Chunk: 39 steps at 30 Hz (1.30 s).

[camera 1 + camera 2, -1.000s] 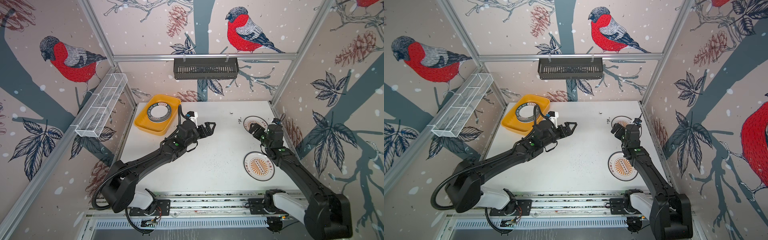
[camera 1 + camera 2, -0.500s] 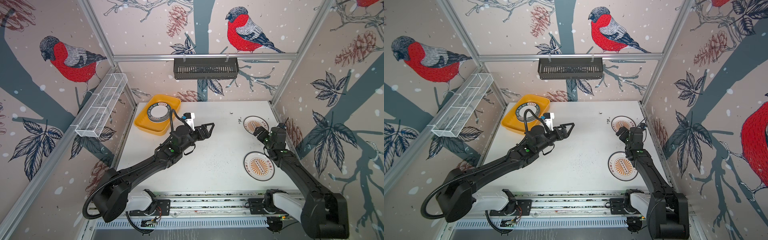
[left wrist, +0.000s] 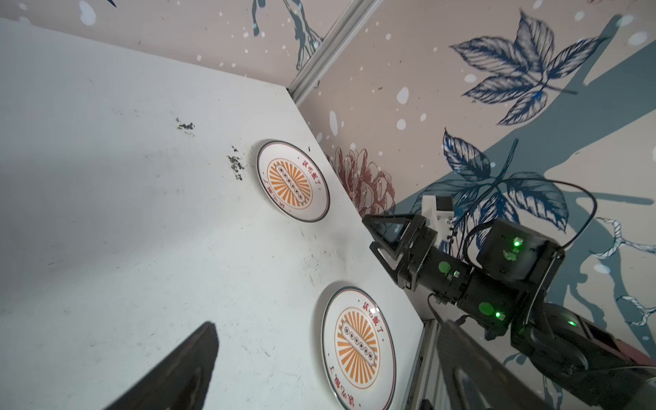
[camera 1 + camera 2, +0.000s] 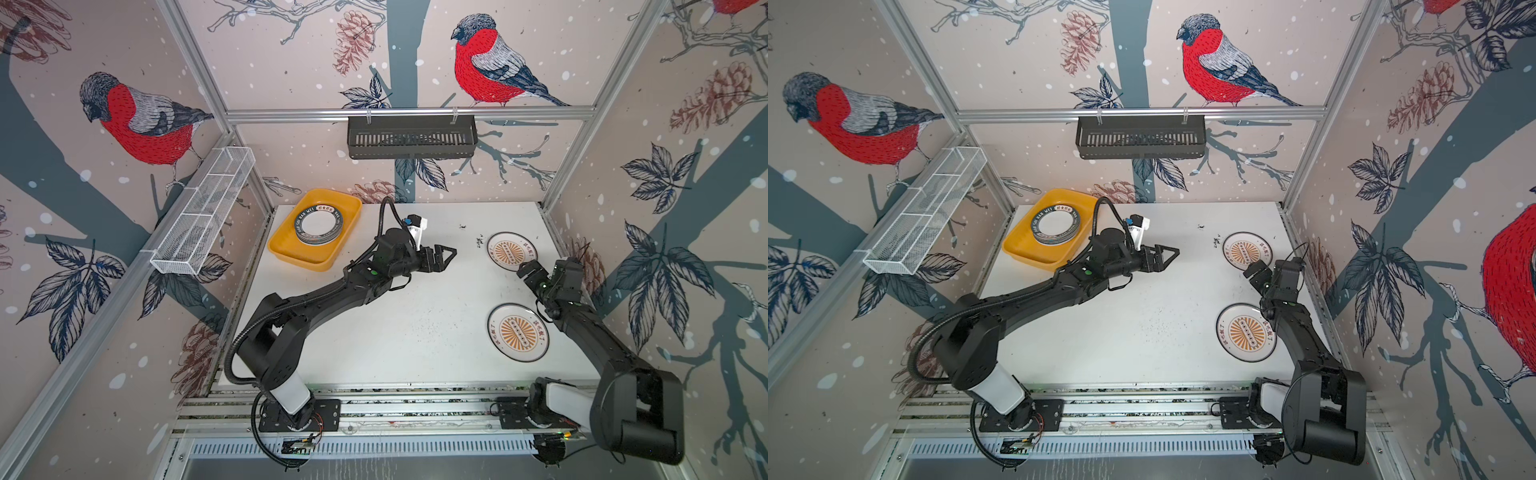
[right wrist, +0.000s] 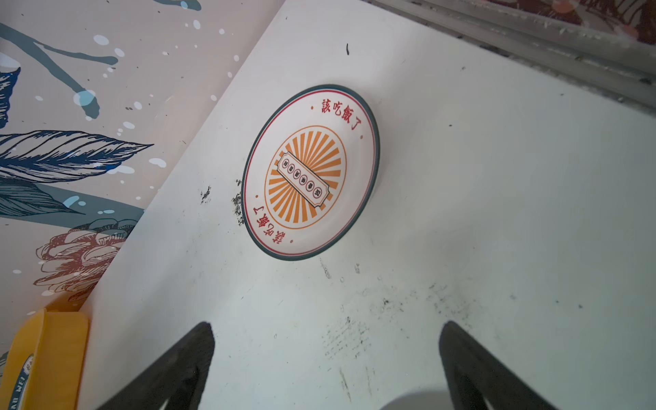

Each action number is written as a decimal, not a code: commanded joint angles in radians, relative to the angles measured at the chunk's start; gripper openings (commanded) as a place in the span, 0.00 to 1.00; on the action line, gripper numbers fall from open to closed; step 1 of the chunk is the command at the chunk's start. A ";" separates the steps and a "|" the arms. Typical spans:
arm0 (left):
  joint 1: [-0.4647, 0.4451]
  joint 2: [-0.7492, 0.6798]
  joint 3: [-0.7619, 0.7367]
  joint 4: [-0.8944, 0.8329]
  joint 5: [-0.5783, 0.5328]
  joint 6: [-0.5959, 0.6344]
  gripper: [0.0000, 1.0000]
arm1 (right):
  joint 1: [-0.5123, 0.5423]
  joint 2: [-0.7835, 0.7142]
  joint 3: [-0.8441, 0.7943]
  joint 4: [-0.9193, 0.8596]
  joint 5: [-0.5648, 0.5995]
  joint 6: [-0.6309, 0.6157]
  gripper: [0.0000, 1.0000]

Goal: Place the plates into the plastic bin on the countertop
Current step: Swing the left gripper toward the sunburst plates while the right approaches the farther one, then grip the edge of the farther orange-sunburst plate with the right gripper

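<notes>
- The yellow bin sat in the far left corner of the table. A stack of green-rimmed plates already lay inside it.
- Two sunburst plates lay flat on the right side of the table, outside the bin and apart from each other: the far plate and the near plate.
- The right gripper hung between them with its fingers spread wide and empty. The far plate lay just ahead of the fingers, untouched.
- The left gripper hovered over mid-table, also spread and empty. It pointed toward the two plates but was well apart from them.
- The plates were round, so they had no long axis to line up with. The right arm was clearly nearer, so pinching the far plate's rim looked like its job, with the bin across the table.
</notes>
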<state>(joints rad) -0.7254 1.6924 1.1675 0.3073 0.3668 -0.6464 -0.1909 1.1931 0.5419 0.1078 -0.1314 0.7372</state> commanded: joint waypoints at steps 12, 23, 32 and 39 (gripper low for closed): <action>-0.058 0.262 0.190 -0.075 0.084 0.150 0.96 | -0.097 0.223 0.031 0.226 -0.273 0.063 1.00; -0.083 0.287 0.188 -0.058 0.106 0.169 0.92 | -0.124 0.409 0.066 0.370 -0.366 0.173 0.97; -0.083 0.293 0.185 -0.040 0.105 0.157 0.93 | -0.124 0.498 0.102 0.383 -0.366 0.203 0.89; -0.084 0.297 0.185 -0.029 0.102 0.146 0.93 | -0.121 0.565 0.116 0.416 -0.366 0.247 0.74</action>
<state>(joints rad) -0.8085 1.9892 1.3495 0.2451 0.4671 -0.4984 -0.3141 1.7397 0.6544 0.5163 -0.5022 0.9478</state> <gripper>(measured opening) 0.932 0.759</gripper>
